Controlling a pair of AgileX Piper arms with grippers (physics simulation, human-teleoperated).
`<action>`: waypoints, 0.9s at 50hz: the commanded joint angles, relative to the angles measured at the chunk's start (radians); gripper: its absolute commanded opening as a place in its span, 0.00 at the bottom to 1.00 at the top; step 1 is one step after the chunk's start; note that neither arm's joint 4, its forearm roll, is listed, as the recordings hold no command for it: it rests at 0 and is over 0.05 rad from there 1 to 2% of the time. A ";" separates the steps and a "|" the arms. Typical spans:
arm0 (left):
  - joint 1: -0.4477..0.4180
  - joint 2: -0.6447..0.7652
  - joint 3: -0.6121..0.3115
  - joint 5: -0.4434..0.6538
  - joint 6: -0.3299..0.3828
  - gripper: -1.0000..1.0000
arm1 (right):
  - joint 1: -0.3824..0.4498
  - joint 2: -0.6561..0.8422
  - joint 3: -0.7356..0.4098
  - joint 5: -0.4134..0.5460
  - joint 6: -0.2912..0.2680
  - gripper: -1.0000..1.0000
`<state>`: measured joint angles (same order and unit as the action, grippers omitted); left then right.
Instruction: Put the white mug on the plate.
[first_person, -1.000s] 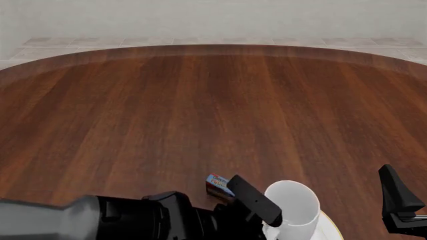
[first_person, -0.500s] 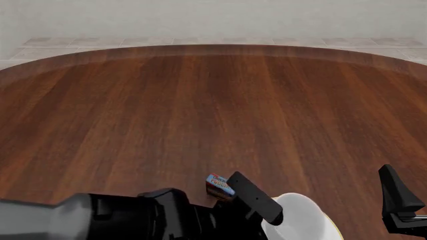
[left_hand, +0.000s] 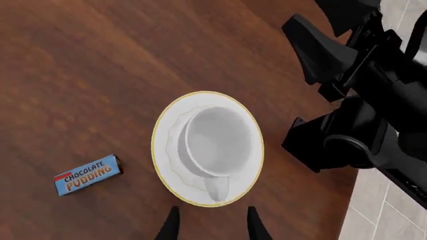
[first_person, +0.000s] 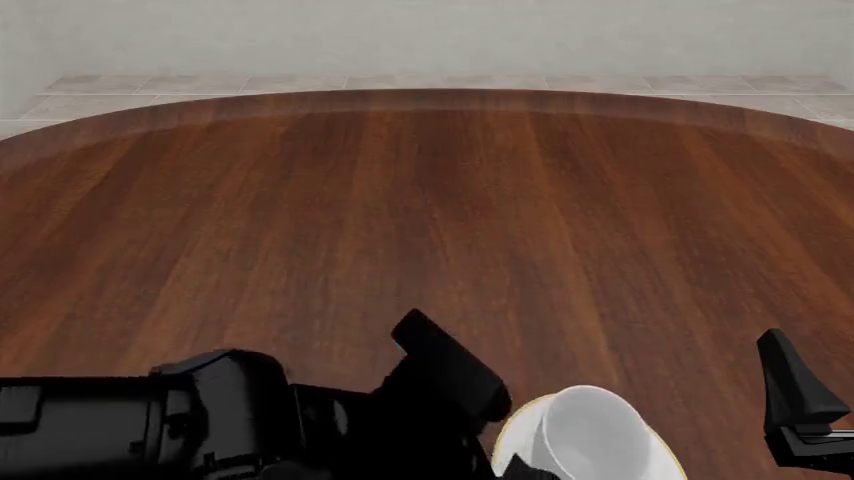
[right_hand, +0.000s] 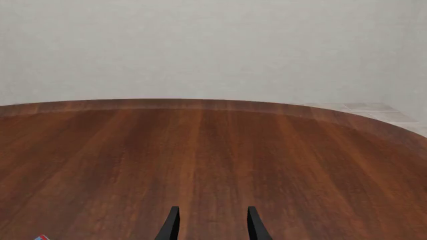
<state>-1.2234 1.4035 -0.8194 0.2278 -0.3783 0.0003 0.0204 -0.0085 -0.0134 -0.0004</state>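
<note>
White mug (left_hand: 219, 141) on gold-rimmed white plate (left_hand: 170, 165); blue pudding box (left_hand: 88, 174).

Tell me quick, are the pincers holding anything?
Left pincer: open, empty, above the glossy white ceramic mug.
Right pincer: open, empty.

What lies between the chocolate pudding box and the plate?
Only bare wooden table. The left wrist view shows nothing between the chocolate pudding box and the plate holding the white mug.

White mug (left_hand: 219, 141) upright, empty, standing on the plate (left_hand: 167, 125). Plate round, white, gold-rimmed, flat on the bench's near right part.
</note>
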 joint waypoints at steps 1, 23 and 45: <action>0.031 -0.168 0.073 0.036 0.006 1.00 | 0.000 0.003 0.001 -0.001 0.000 1.00; 0.157 -0.583 0.241 0.105 -0.005 1.00 | 0.000 0.003 0.001 -0.001 0.000 1.00; 0.305 -0.948 0.399 0.169 0.024 1.00 | 0.000 0.003 0.001 -0.001 0.000 1.00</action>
<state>-0.9762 0.6182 -0.4796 0.3586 -0.3631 0.0003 0.0205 -0.0085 -0.0135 -0.0004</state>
